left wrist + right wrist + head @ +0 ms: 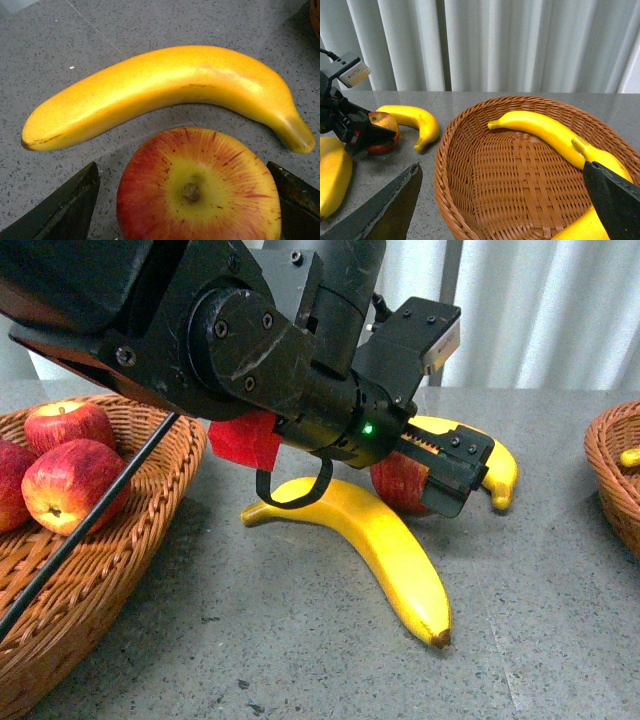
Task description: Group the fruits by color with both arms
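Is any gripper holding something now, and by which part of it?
Nothing is firmly held. The left gripper stands around the apple at its sides, with a gap at one jaw. The right gripper is open and empty.

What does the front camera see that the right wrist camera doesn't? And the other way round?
Only the front view shows the apple basket with red apples in it. Only the right wrist view shows the right gripper, open, and the long bananas lying inside the banana basket; the front view catches only that basket's edge and a scrap of yellow. Both show the left gripper around a loose apple, plus the near banana and the far banana on the table.
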Available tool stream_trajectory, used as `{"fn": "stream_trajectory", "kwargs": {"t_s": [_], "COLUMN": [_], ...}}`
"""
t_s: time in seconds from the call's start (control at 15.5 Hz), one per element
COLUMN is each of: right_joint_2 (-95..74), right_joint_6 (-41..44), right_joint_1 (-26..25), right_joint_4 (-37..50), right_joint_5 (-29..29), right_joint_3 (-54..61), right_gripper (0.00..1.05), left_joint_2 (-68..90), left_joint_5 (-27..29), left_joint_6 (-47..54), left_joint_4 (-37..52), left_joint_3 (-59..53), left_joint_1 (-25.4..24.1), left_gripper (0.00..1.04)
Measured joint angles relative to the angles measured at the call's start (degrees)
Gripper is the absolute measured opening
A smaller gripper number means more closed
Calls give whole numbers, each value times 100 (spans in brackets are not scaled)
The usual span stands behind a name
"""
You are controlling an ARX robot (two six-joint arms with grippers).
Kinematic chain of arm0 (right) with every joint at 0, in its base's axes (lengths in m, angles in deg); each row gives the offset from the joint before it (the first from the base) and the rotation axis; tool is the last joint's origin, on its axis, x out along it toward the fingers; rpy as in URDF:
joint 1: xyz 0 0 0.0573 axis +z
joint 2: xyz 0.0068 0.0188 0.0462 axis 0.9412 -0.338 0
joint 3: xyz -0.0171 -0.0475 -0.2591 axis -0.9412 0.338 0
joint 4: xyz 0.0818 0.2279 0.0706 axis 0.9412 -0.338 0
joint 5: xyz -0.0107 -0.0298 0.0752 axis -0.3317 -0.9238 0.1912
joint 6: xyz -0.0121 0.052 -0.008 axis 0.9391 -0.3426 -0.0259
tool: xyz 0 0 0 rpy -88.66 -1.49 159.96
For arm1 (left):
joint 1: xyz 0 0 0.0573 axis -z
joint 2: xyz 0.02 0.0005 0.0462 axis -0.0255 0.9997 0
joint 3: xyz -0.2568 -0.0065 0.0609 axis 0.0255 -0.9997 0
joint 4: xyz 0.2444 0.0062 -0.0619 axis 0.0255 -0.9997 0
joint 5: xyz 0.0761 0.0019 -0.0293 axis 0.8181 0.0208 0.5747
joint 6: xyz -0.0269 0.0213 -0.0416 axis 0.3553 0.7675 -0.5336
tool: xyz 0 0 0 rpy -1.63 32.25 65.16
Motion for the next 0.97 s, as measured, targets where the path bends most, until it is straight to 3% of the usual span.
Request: {"fn": "stream_trajectory", "kwargs": {"t_s": [0.19,0.32,0.65,0.84,0.97], "right_joint_2": [0,0,0,0,0], "right_joint_6": [0,0,0,0,0], "right_joint_1": [0,0,0,0,0], "right_joint_4": [2,2,2,4,0], "right_joint_5": [0,0,0,0,0], "right_joint_3": [0,0,0,0,0], "right_gripper": [98,98,98,98,98], "left_joint_2": [170,175,-1257,-2986,-4148], "left_joint_5": [-122,-131,37,1167,2181], "left_joint_6": [-79,-79,-282,-269,-472], "left_joint_4": [46,105,675,1119,1067], "left_joint_3": [109,103,-894,-1871,-3001], "left_joint_1": [-55,-55,-90,-278,-828], "left_gripper": [96,74,71,71,71]}}
